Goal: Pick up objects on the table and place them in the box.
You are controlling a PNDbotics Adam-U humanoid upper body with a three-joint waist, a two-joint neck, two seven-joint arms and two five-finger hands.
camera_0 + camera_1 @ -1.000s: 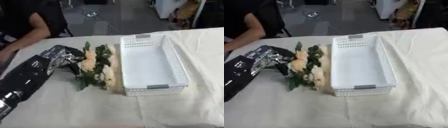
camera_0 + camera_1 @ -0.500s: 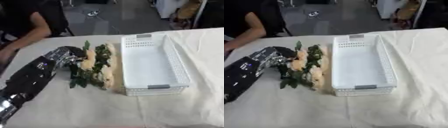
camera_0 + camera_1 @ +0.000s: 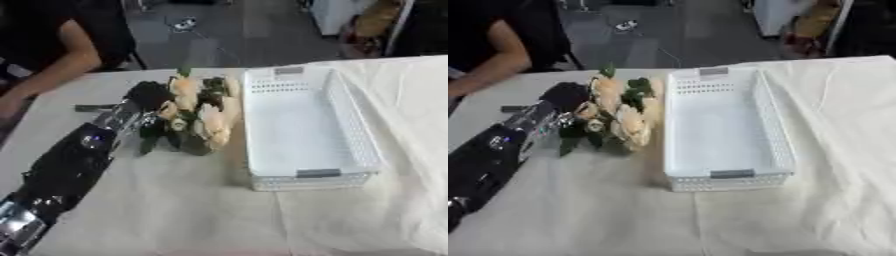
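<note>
Now reaching in from the lower left, black arm stretching diagonally across the cloth-covered surface (image 3: 175, 210). Left robot hand (image 3: 147, 95) closing around the bunch of flowers (image 3: 199, 117), dark fingers wrapping the stems at the bunch's near-left side. Flowers looking cream and peach with dark green leaves, lying just to the right of the robot hand and spreading away from it toward the box. Hard telling whether the bunch is lifting off the cloth or resting on it.

White box (image 3: 306, 125) sitting just beyond the flowers, on the far side from the robot hand, its long perforated wall running right beside the blossoms and possibly touching them. Standing open on top, with nothing showing inside and a grey tab on each short end.

Cloth wrinkling and folding to the right of the box, well apart from the robot hand. Dark stem end of the bunch sticking out just to the left of the robot hand. Right robot hand not showing in either view.
</note>
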